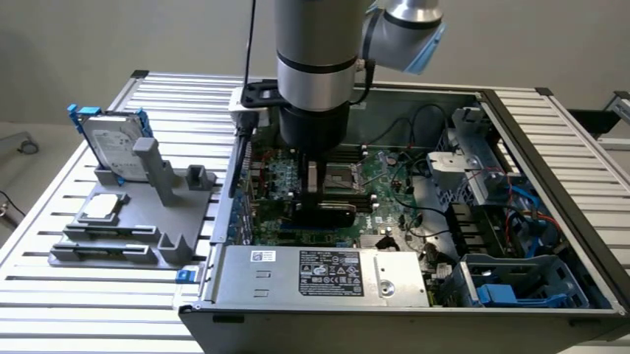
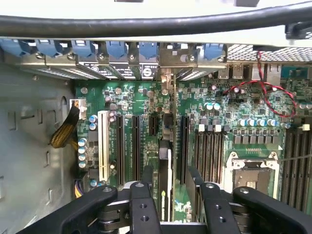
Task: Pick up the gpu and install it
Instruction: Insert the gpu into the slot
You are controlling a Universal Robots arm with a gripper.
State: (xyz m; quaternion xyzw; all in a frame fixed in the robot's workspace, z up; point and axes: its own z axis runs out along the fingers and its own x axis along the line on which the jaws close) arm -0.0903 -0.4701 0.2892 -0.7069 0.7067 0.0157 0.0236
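Alignment first: gpu (image 2: 166,153) standing edge-on between part-open gripper (image 2: 169,174) fingers (image 2: 146,181), low over motherboard (image 2: 229,112) inside open computer case (image 1: 551,147), silver bracket toward blue slot clips (image 2: 117,48). Seated or not: cannot tell. Hold card upright, parallel with black expansion slots (image 2: 120,146); square edge connector over its slot; press straight down, evenly, no twist. Mind bracket tip against rear panel.

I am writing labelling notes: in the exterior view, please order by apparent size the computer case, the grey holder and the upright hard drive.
1. computer case
2. grey holder
3. hard drive
The differences look clear, so nearness to the camera does not change the order.
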